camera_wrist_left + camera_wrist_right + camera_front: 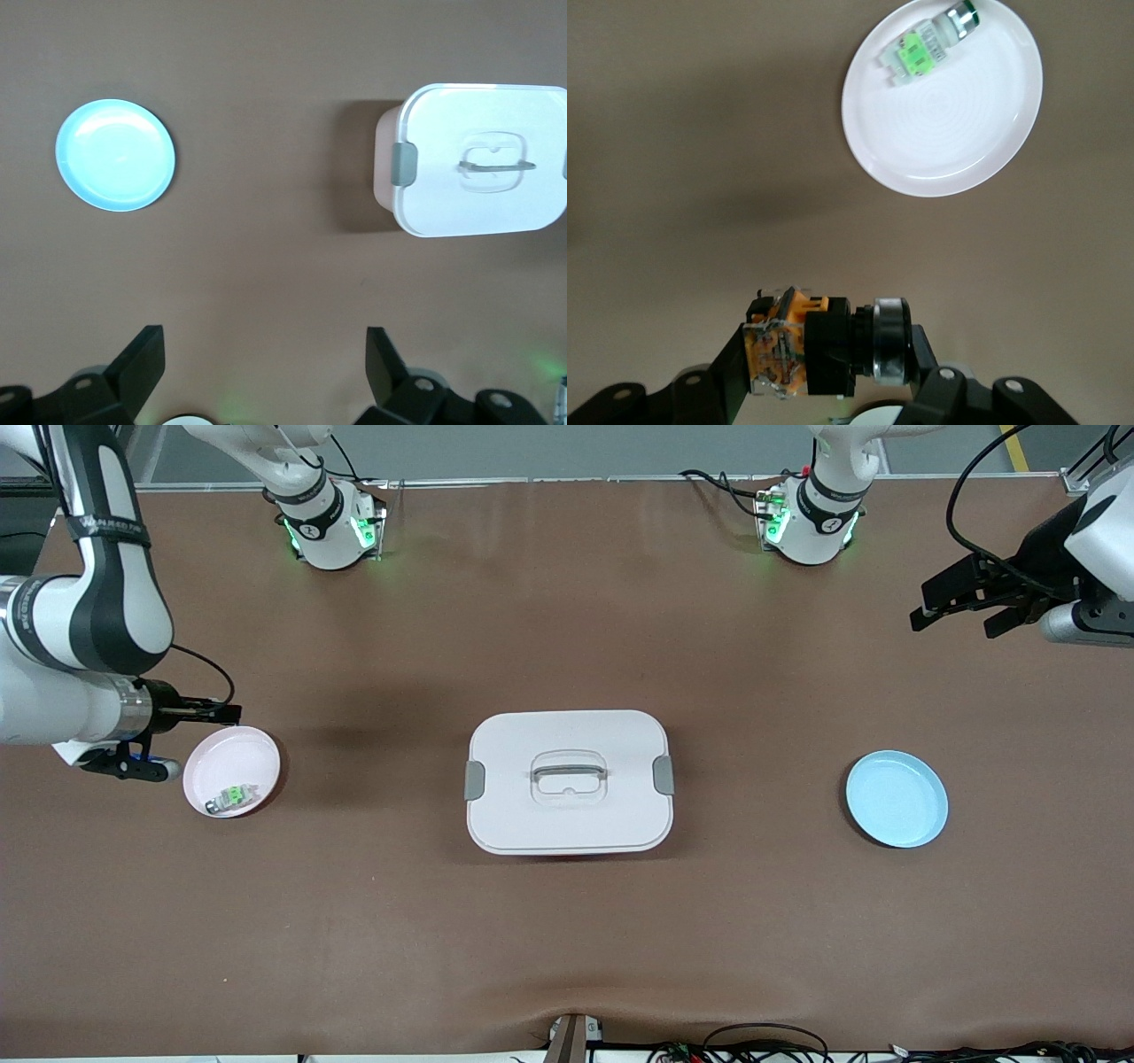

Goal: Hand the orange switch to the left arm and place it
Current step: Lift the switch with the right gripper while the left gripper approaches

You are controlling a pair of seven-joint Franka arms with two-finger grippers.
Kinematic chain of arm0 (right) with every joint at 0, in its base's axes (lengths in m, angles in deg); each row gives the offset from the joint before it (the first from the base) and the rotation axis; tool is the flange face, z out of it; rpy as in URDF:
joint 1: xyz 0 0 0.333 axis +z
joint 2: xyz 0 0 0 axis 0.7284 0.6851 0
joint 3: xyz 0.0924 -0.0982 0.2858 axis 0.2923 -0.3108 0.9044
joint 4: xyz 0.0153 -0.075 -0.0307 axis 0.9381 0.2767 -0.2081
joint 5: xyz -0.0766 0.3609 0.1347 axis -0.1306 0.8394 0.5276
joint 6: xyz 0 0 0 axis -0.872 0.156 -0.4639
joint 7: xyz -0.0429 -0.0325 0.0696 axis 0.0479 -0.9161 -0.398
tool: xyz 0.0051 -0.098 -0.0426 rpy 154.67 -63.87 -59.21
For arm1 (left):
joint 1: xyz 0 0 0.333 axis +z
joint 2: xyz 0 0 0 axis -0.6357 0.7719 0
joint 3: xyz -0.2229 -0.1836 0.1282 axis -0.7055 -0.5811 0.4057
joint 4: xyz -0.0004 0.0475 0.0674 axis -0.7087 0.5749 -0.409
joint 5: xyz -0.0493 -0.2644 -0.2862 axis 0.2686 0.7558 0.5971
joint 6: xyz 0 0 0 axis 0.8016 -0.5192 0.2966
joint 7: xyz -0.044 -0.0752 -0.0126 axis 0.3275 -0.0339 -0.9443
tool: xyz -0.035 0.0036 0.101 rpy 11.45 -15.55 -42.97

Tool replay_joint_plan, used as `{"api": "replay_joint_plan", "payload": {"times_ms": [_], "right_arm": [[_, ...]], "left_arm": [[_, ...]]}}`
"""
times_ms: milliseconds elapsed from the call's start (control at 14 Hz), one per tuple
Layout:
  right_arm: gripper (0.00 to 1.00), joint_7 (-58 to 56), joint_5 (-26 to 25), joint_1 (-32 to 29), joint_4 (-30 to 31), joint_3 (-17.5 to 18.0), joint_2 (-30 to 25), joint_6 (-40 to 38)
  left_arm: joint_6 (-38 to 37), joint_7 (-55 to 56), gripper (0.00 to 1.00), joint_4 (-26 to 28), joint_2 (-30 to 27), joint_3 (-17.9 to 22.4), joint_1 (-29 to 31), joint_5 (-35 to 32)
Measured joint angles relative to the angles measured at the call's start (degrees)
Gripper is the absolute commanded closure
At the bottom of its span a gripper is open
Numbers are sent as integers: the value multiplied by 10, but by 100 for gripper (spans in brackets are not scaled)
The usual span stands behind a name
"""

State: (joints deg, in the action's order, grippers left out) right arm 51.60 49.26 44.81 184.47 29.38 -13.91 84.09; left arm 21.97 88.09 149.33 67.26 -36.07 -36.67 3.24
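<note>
My right gripper [220,711] is shut on the orange switch [780,345], a black blocky part with an orange face and a metal ring. It holds the switch sideways in the air over the edge of the pink plate [252,755] at the right arm's end of the table. In the front view the switch itself hardly shows. The white box [567,824] with its grey handle and latches sits mid-table and also shows in the left wrist view [461,204]. My left gripper [952,607] is open and empty, up over the table at the left arm's end; its own view shows it too [266,354].
The pink plate [948,133] holds a clear-grey component with a green top [232,797], also in the right wrist view [921,46]. A light blue plate [897,798] lies toward the left arm's end and shows in the left wrist view [115,155]. Cables lie along the table's near edge.
</note>
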Motion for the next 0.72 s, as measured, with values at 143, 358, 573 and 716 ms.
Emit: {"api": "replay_joint_plan", "payload": {"times_ms": [143,358,573,716], "right_arm": [[66,61,30,31,-5,1,-13,-22],[66,167,82,73,-23,2,-22,-55],[68,281,118,129,-39,3,-22,-58],[68,353,154,167,-51,4,-22,-56]], "left_arm": [[0,0,0,3,3,-4,-5,7],[0,3,0,4,8,-22,-14,14],[1,4,0,7,9,-34,-15,42],[9,4,0,19,10,-35,-15,70]]}}
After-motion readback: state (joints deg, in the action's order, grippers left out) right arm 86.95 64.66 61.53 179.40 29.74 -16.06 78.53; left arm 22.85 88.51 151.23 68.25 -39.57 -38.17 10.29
